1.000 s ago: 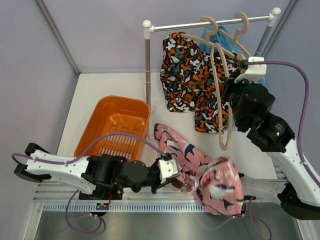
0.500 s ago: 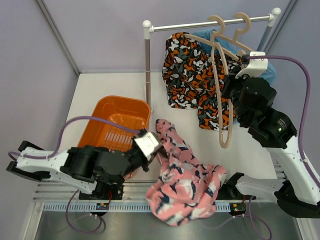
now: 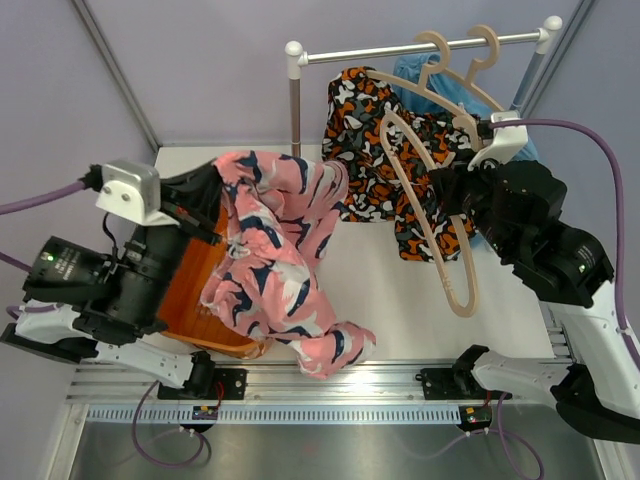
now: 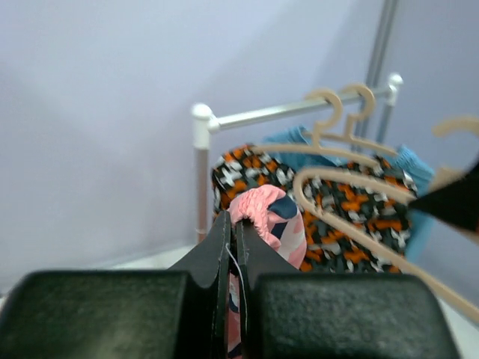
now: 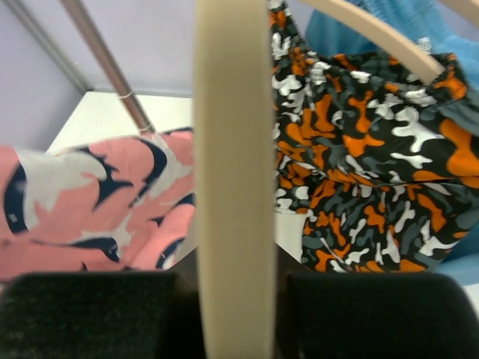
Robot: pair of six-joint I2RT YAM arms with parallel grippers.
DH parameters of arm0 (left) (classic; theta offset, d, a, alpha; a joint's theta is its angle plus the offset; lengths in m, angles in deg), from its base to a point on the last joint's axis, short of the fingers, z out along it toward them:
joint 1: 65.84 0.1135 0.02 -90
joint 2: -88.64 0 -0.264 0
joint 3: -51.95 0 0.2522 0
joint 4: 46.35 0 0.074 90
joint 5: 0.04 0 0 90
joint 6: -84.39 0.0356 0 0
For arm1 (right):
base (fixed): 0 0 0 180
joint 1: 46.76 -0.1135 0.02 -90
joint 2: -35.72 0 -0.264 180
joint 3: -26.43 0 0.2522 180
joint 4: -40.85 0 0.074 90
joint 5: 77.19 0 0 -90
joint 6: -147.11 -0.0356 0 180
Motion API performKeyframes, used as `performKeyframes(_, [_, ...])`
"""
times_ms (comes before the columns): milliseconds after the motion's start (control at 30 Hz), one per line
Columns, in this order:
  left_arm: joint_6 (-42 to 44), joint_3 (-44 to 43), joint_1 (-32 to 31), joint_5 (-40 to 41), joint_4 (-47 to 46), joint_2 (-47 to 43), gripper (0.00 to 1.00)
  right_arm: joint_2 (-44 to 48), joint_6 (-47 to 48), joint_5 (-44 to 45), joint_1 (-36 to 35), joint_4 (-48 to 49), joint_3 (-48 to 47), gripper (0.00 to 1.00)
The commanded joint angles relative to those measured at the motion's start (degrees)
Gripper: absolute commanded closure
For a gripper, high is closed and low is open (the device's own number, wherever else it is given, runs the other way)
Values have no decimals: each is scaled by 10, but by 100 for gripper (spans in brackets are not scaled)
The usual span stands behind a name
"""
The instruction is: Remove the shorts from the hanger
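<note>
My left gripper (image 3: 220, 190) is shut on the waistband of the pink shorts (image 3: 280, 260) and holds them high. They drape down over the orange basket (image 3: 185, 295), clear of the table. In the left wrist view the pink fabric (image 4: 271, 218) bulges from my closed fingertips (image 4: 232, 223). My right gripper (image 3: 441, 196) is shut on a bare beige hanger (image 3: 455, 280), which shows as a wide bar (image 5: 232, 149) in the right wrist view. The black and orange shorts (image 3: 385, 150) hang on a hanger on the rail. The light blue shorts (image 3: 418, 72) hang behind them, mostly hidden.
The clothes rail (image 3: 410, 48) stands at the back on a grey post (image 3: 294, 110), with two hanger hooks (image 3: 462, 42) on it. Grey walls close in the left, back and right. A metal rail (image 3: 330, 385) runs along the near edge.
My left arm has swung up and to the left, lifting the pink shorts off the front of the table to above the basket. The hanger in my right gripper has tilted slightly left.
</note>
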Motion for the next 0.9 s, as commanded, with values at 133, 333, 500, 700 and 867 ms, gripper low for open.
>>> performKeyframes(133, [291, -105, 30, -117, -289, 37, 100, 34, -27, -90, 3, -3, 39, 100])
performKeyframes(333, [366, -137, 48, -171, -328, 34, 100, 47, -34, -111, 3, 1, 64, 100])
performKeyframes(500, [396, -67, 48, -173, -386, -17, 100, 56, -39, -129, 3, 8, 76, 100])
performKeyframes(700, [379, 63, 49, -140, -407, -73, 100, 60, -46, -142, 4, 14, 88, 100])
performKeyframes(867, [288, 231, 99, -85, -385, -117, 100, 64, -51, -149, 3, 19, 100, 100])
